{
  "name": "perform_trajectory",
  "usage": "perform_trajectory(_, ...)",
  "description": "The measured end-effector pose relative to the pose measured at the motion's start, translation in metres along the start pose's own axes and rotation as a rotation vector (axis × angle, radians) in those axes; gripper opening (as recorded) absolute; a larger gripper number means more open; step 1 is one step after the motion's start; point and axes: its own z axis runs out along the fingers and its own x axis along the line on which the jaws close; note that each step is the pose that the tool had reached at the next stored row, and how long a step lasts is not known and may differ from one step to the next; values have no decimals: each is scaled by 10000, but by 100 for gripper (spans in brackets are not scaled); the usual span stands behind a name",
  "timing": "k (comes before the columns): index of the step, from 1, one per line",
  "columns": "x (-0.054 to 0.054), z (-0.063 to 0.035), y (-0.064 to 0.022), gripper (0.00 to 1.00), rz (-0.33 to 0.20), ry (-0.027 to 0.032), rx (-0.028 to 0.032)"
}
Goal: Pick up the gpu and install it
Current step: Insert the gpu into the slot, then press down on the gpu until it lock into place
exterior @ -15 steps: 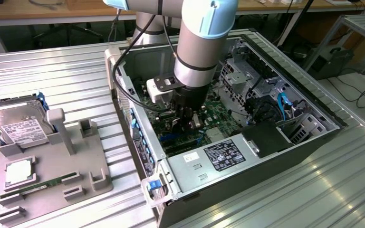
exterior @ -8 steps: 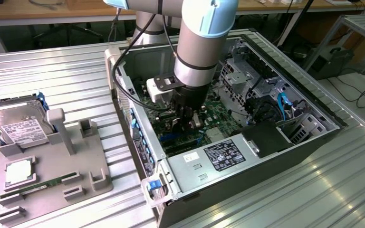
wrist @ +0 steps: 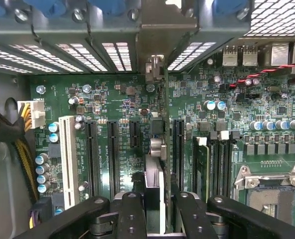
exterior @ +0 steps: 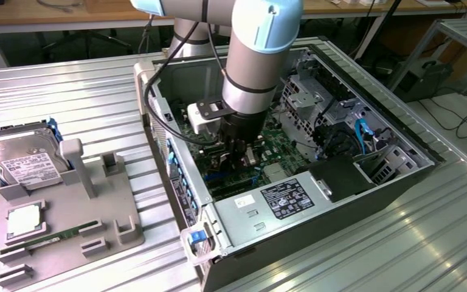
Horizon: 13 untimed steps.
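My gripper (wrist: pixel 159 219) is shut on the gpu (wrist: pixel 157 149), which I see edge-on running straight away from the fingers (wrist: pixel 131 214). The card stands upright over the green motherboard (wrist: pixel 117 104), between two black expansion slots (wrist: pixel 178 149). Its pale bracket end (wrist: pixel 156 67) sits against the case's vented rear slot openings. I cannot tell whether its lower edge is seated in a slot. In the exterior view the arm reaches down into the open computer case (exterior: pixel 396 176), with the gripper (exterior: pixel 242 155) low over the motherboard and the gpu (exterior: pixel 248 159) partly hidden below it.
Inside the case lie a power supply (exterior: pixel 286 198), drive cages (exterior: pixel 315 91), blue cables (exterior: pixel 362 131) and a yellow-black cable bundle (wrist: pixel 8 134). At the exterior view's left, a grey fixture (exterior: pixel 95 225) holds a hard drive (exterior: pixel 22 161), a processor (exterior: pixel 24 220) and a memory stick (exterior: pixel 47 238).
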Motion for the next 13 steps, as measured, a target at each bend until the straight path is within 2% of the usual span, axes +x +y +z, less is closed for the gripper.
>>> perform_trajectory(10,1,24,1,28,0,-1,-1)
perform_trajectory(13,4,73,16,28,-5,13,-8)
